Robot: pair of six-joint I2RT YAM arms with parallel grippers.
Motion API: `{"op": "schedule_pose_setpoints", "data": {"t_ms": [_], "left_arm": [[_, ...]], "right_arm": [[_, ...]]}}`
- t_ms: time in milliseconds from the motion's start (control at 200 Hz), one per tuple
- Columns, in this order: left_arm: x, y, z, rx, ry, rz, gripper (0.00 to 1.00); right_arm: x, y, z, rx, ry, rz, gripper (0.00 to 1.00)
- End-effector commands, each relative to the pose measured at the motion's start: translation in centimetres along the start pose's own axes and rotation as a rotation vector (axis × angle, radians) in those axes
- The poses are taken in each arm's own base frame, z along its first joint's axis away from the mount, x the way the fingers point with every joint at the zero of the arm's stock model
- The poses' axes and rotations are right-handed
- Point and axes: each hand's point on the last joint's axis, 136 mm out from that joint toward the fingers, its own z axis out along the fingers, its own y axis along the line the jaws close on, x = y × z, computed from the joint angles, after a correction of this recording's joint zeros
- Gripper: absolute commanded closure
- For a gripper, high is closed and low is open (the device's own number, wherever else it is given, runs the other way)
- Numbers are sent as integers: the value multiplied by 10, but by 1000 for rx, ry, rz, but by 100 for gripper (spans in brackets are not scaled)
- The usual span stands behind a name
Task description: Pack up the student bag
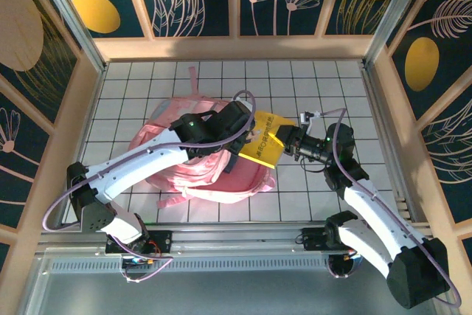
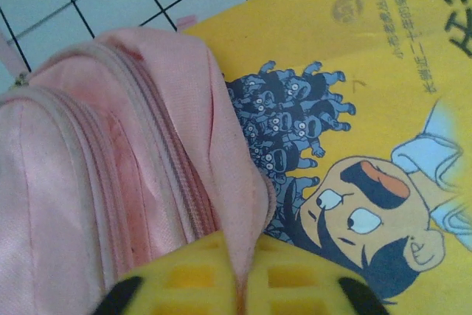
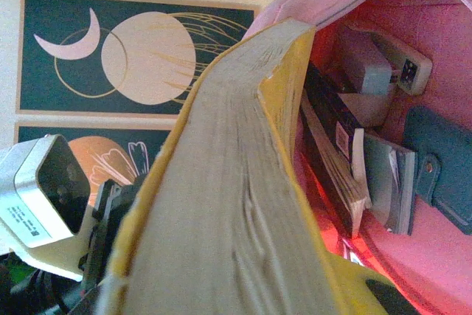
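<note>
Bag: student bag (image 1: 193, 175) lies centre-left on the surface (image 1: 332, 79), under the left arm. It is soft pink fabric, slumped and rumpled, w/ thin straps trailing off its far and near sides.
Bag close-up: left wrist cam shows a slightly shiny weave, padded seams and parallel zip tracks. The mouth edge folds over the book cover.
Surface: flat white tiles w/ a dark grid of lines.
Book: thick book (image 1: 264, 144) w/ a glossy yellow cover showing a cartoon face and a crowd of small dark figures. One end is inside the bag mouth; the other sticks out twd the right arm. Page block is rough, greyish and wavy.
Left claw: left claw (image 2: 240, 289) is pinched tight on the bag's mouth edge. Pink fabric is squeezed btwn the yellow waffle-textured pads (image 2: 184, 282).
Right claw: right claw (image 1: 289, 138) is clamped narrow on the book's outer end.
Inside bag: grey blocky item (image 3: 369, 68), thin dark volume (image 3: 332, 145), grey-edged booklet (image 3: 387, 182) and teal case w/ snap tab (image 3: 442, 160).
Hard to see: cover print is too blurred to read. The bag's far side is hidden by the arm, and the right part of the case is cut off by the frame.
</note>
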Motion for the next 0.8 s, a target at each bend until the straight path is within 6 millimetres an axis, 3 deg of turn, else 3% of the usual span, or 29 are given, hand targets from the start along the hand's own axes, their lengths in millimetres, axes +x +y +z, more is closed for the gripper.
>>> {"op": "schedule_pose_setpoints", "data": {"t_ms": [0, 175, 335, 480, 796], "left_arm": [[-8, 9, -14, -17, -52, 2, 100], [-48, 45, -74, -70, -235, -78, 100], [-61, 93, -120, -189, -357, -158, 100], [-58, 105, -127, -209, -372, -174, 100], [-62, 101, -123, -177, -377, -181, 100]], "right_arm": [[2, 48, -4, -127, -6, -159, 100], [4, 21, -1, 12, -29, -198, 100], [12, -9, 0, 91, -25, -208, 100], [23, -18, 6, 61, -8, -204, 100], [41, 28, 38, -77, 66, -245, 100]]}}
